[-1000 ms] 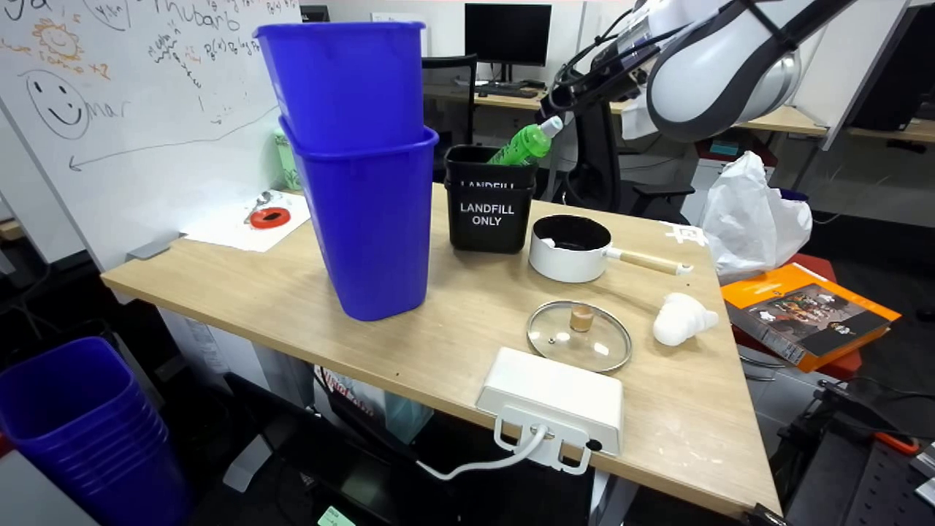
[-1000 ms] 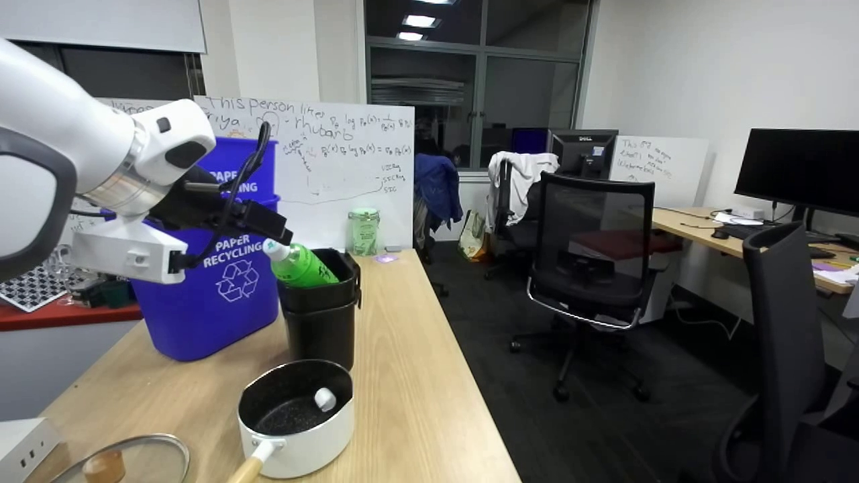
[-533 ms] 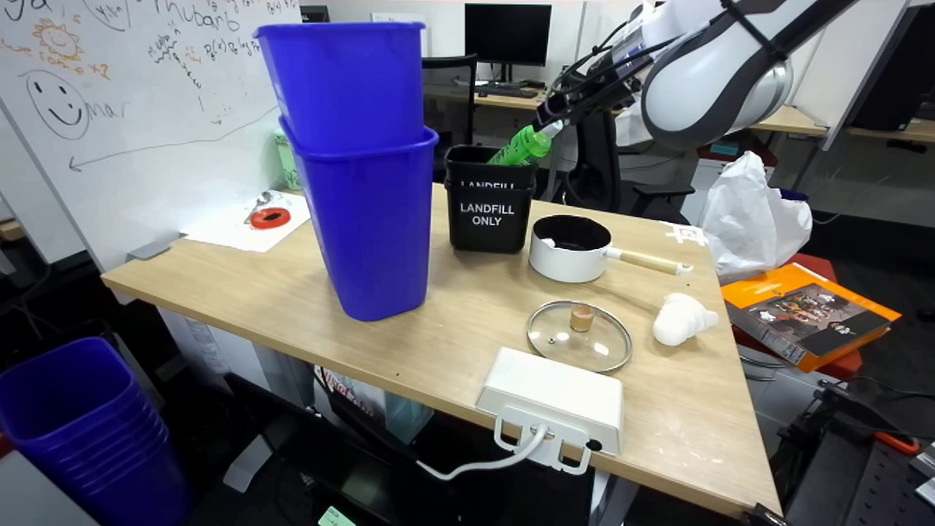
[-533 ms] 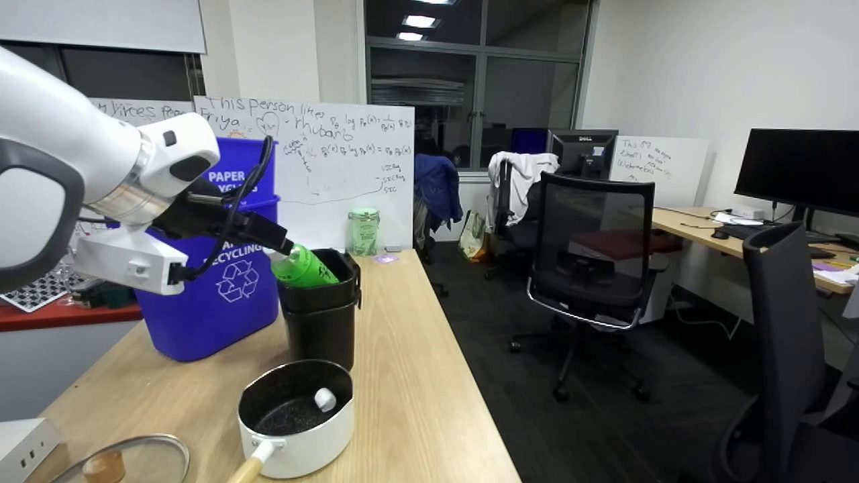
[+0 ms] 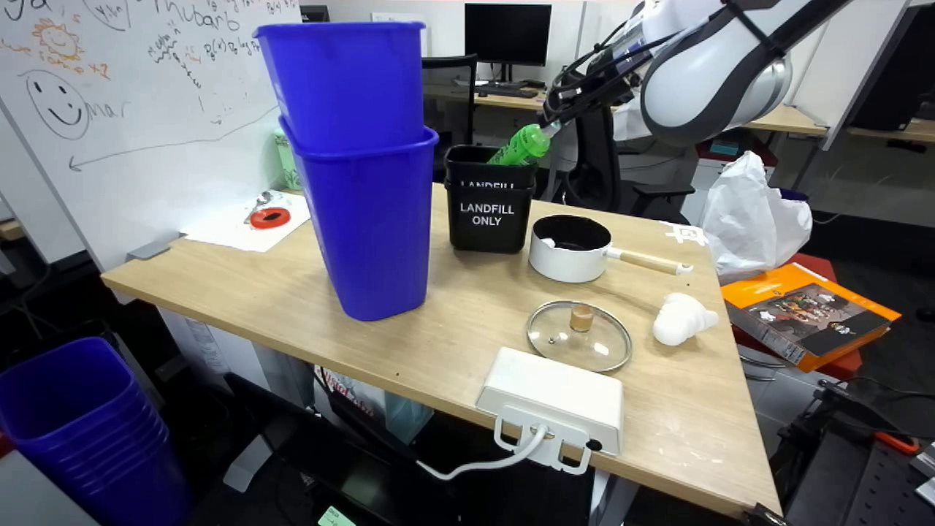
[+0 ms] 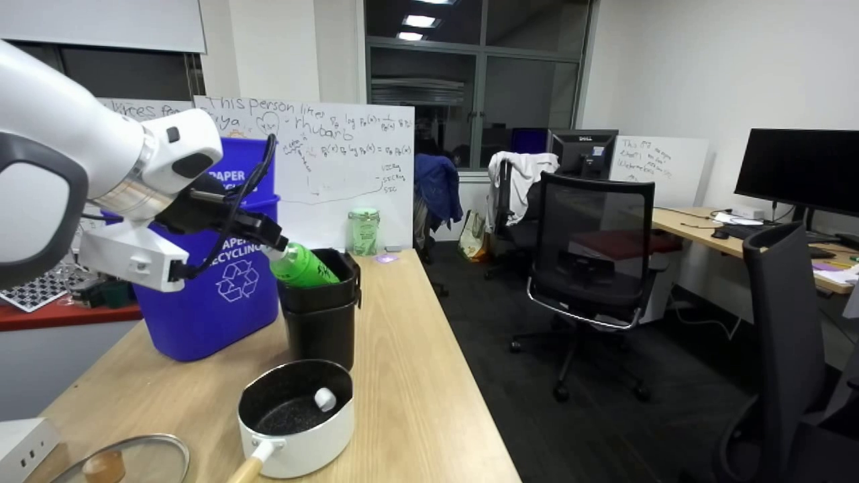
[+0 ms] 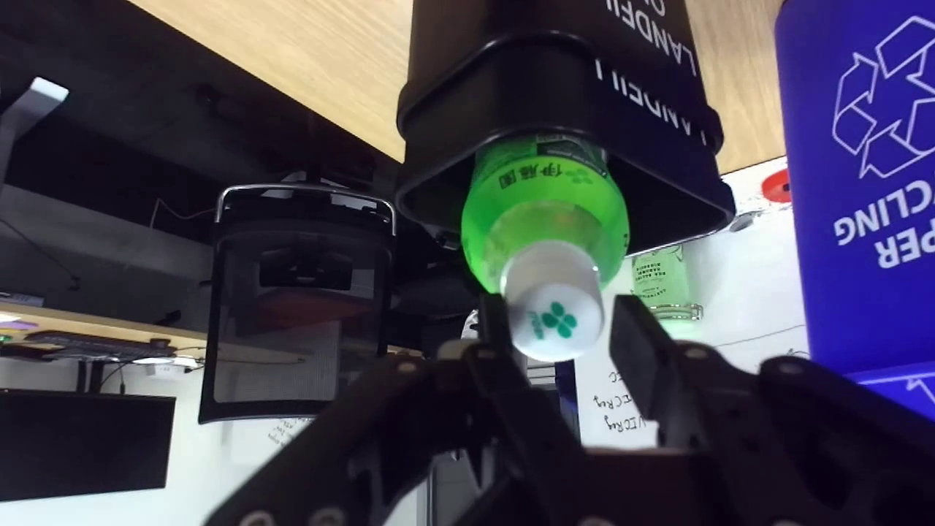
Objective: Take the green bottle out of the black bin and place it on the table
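Note:
The green bottle point(image 5: 524, 145) leans out of the black bin point(image 5: 488, 219), its lower part hidden inside. The bin stands on the table point(image 5: 453, 343) in both exterior views. In the wrist view, which is upside down, the bottle's white cap point(image 7: 555, 307) with a green leaf mark sits between the fingers of my gripper point(image 7: 561, 310). The left finger point(image 7: 495, 321) lies against or very near the cap. A narrow gap shows between the cap and the right finger point(image 7: 630, 329), so the jaws stand partly apart around it. In an exterior view the gripper point(image 6: 278, 243) meets the bottle's neck end.
Tall stacked blue bins point(image 5: 358, 219) stand beside the black bin. A white pot point(image 5: 570, 256) with a wooden handle is close in front of it. Farther forward lie a glass lid point(image 5: 562, 340), a white box point(image 5: 555, 394) and a white lumpy object point(image 5: 683, 319).
The gripper has stayed close to the bottle's cap, and its fingers have drawn together around the cap. In the last half second the arm has shifted slightly. Bottle and bin look unmoved.

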